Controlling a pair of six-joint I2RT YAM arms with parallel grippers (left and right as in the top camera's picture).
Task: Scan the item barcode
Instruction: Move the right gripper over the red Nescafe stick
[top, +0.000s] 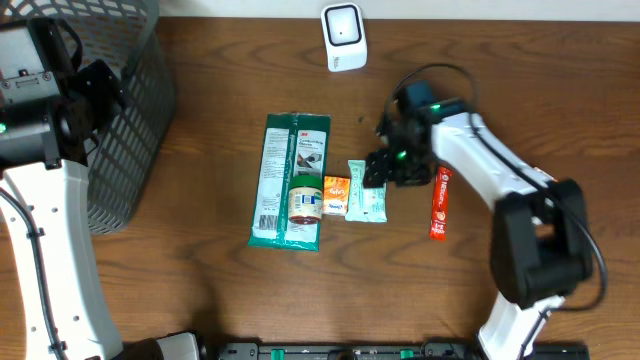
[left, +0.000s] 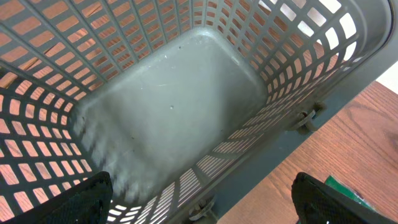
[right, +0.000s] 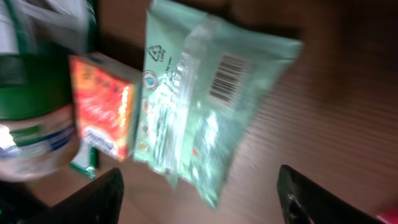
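**Hovering open above the mint-green pouch**

Lying flat on the brown wooden table (top: 200, 300), the pale mint-green plastic pouch (right: 205, 106) sits directly beneath the right claw (right: 200, 200). Its printed black barcode (right: 227, 78) faces up towards the wrist camera. The claw is released: its two dark fingers (right: 93, 199) stand wide apart at either side of the pouch's near end. Nothing is pinched between them, and no contact with the pouch is visible.

Just beside the pouch, on the claw's left in the wrist view, lies a small orange cardboard box (right: 102, 102), touching or nearly touching the pouch's edge. Further out on that side, a white-labelled jar (top: 305, 198) rests on its side on top of a long dark green flat packet (top: 290, 170). On the opposite side of the claw, close to the arm, a slim red stick sachet (top: 439, 203) lies on the wood.

Beyond the claw, near the table's far edge, stands a small white rounded scanner (top: 343, 37), well apart from the pouch.

Far across the table, the left claw (left: 205, 202) hangs over a grey plastic mesh basket (left: 186, 106), its fingers spread and holding nothing.
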